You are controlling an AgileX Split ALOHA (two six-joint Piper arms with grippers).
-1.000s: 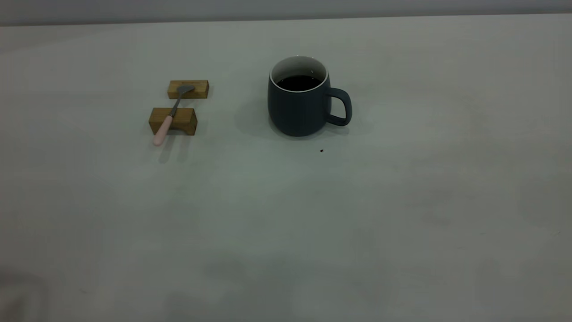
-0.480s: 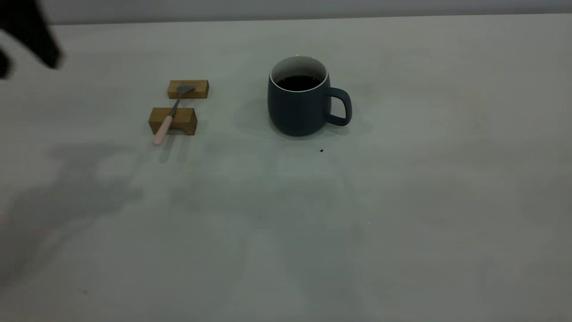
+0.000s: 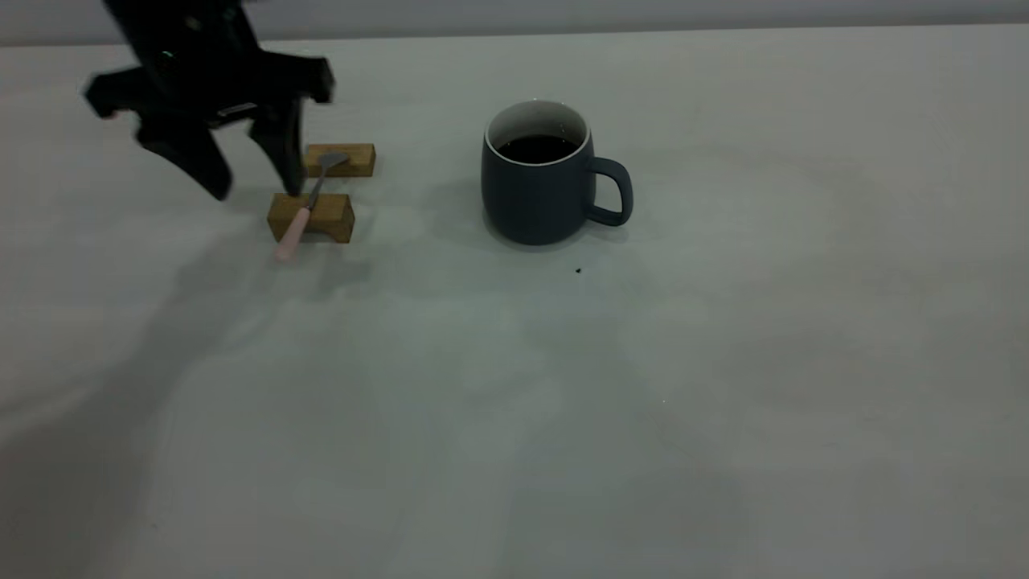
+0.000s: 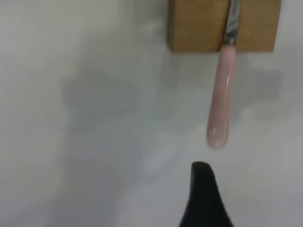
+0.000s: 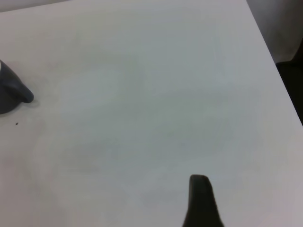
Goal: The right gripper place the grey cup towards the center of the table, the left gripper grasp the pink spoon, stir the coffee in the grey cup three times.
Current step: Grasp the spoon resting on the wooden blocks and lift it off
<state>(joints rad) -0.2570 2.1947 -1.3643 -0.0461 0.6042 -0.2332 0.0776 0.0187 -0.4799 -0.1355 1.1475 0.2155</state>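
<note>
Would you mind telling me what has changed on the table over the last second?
The left gripper has come into view from the upper left and now hangs open just above the pink spoon, holding nothing. The spoon still rests across the two wooden blocks, and the grey cup with its coffee has not moved. The right gripper shows only in its own wrist view, away from the cup.

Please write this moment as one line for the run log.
left gripper: open, above spoon on two wooden blocks | right gripper: away, over bare table | cup: upright, coffee inside, untouched
</note>
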